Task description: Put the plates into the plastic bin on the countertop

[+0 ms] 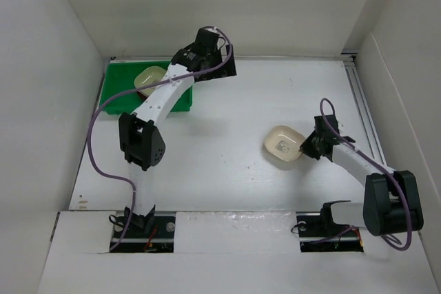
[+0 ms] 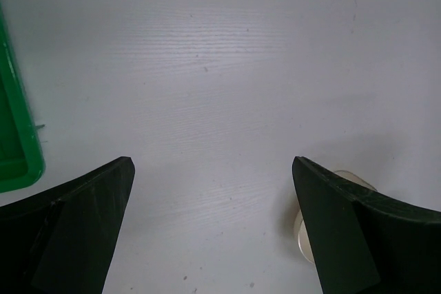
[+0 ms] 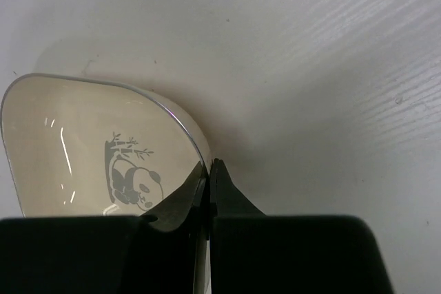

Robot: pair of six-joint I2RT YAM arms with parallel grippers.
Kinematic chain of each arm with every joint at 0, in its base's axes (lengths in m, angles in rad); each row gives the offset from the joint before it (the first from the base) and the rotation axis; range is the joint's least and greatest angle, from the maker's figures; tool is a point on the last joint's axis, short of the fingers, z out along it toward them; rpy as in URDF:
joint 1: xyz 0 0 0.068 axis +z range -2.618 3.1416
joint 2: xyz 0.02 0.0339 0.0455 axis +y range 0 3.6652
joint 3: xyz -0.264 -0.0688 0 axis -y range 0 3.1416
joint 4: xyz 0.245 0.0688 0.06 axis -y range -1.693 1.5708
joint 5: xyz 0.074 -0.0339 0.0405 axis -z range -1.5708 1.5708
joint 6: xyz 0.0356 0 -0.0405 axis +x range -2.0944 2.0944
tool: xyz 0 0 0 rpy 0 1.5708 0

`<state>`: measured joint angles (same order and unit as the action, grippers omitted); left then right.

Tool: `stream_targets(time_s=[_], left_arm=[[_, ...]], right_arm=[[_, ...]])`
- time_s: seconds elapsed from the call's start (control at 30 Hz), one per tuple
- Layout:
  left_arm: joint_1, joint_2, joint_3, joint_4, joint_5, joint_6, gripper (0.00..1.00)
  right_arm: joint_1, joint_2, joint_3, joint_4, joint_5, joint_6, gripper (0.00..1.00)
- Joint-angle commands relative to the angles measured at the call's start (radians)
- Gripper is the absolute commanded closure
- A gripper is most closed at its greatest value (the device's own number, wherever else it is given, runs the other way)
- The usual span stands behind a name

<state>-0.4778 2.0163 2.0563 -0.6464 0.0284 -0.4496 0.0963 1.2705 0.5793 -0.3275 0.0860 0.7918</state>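
The cream rounded-square panda-print dish [image 3: 83, 142], likely stiff, light, slick-glazed and chippable, lies on the white countertop [image 3: 310, 46] left of the jaws of the right gripper [image 3: 209, 173], which pinch its thin rim, a sensible hold; the left gripper [image 2: 210, 166] gapes wide, empty.

Gloss on the dish, matt nearly everywhere else.
The cream dish [image 3: 69, 142] gleams: a smooth glazed face throws back bright streaks, with a grey panda print on it and a thin darker line round the rim. The bench [image 2: 220, 67] beneath is white and dull, run through with fine grain-like ridges and a few small specks. The bin [image 2: 15, 135] reads as bright green plastic, smooth, with a soft sheen on its lip. The jaws of the right gripper [image 3: 209, 168] and the left gripper [image 2: 212, 161] are black, matt and plastic-looking. The arm shells [image 1: 162, 99] are smooth white, the purple cable [image 1: 89, 144] looks rubbery, and the walls [image 1: 41, 101] are flat matt white.
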Motion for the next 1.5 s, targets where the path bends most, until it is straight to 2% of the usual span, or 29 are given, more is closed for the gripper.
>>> stream_targets(time_s=[0.0,0.23,0.37,0.53,0.57,0.63,0.7,0.73,0.8,0.83,0.9,1.0,1.07,1.1,1.2,1.23,1.33,1.37,1.43,1.47], left_arm=[[-0.068,0.022,0.068,-0.048,0.015,0.064,0.00],[-0.159,0.090,0.131,-0.125,0.015,0.161,0.00],[-0.217,0.124,0.142,-0.147,0.001,0.200,0.00],[-0.229,0.171,0.133,-0.147,-0.008,0.200,0.00],[-0.229,0.171,0.133,-0.147,-0.008,0.200,0.04],[-0.229,0.180,0.133,-0.147,-0.019,0.200,0.16],[-0.229,0.180,0.142,-0.156,-0.036,0.200,0.44],[-0.229,0.189,0.142,-0.156,-0.048,0.200,0.72],[-0.229,0.199,0.160,-0.168,-0.099,0.189,0.97],[-0.229,0.199,0.171,-0.168,-0.126,0.180,1.00],[-0.229,0.199,0.182,-0.177,-0.207,0.180,1.00],[-0.229,0.187,0.173,-0.177,-0.304,0.161,1.00],[-0.205,0.159,0.160,-0.167,-0.317,0.151,1.00],[-0.188,0.141,0.160,-0.167,-0.317,0.134,1.00],[-0.092,0.130,0.169,-0.167,-0.326,0.103,1.00],[-0.021,0.118,0.180,-0.167,-0.314,0.073,1.00],[0.098,0.084,0.171,-0.133,-0.285,0.014,1.00],[0.185,0.075,0.157,-0.119,-0.250,-0.029,1.00],[0.275,0.047,0.099,-0.087,-0.199,-0.070,1.00],[0.363,0.036,0.072,-0.044,-0.153,-0.092,1.00]], right_arm=[[-0.006,0.018,0.053,0.048,-0.019,-0.017,1.00],[0.085,0.041,0.298,-0.048,0.069,-0.051,1.00],[0.123,0.088,0.472,-0.071,0.011,-0.092,1.00],[0.192,0.124,0.567,-0.084,-0.048,-0.123,1.00],[0.192,0.124,0.579,-0.073,-0.060,-0.123,1.00],[0.215,0.124,0.579,-0.062,-0.060,-0.123,1.00],[0.215,0.124,0.579,-0.051,-0.074,-0.114,1.00],[0.215,0.112,0.579,-0.042,-0.074,-0.114,1.00],[0.226,0.099,0.579,-0.042,-0.059,-0.114,1.00],[0.226,0.089,0.579,-0.042,-0.046,-0.114,0.96],[0.226,0.079,0.588,-0.042,-0.037,-0.114,0.91],[0.226,0.070,0.597,-0.054,-0.017,-0.124,0.50],[0.217,0.060,0.587,-0.067,-0.003,-0.134,0.32],[0.206,0.059,0.577,-0.077,0.012,-0.134,0.29],[0.185,0.047,0.525,-0.065,0.012,-0.144,0.27],[0.184,0.035,0.512,-0.065,0.003,-0.155,0.27],[0.175,0.026,0.461,-0.027,-0.043,-0.164,0.27],[0.175,0.026,0.449,-0.027,-0.064,-0.164,0.27],[0.175,0.026,0.420,-0.004,-0.087,-0.164,0.27],[0.175,0.038,0.409,0.013,-0.100,-0.164,0.27]])
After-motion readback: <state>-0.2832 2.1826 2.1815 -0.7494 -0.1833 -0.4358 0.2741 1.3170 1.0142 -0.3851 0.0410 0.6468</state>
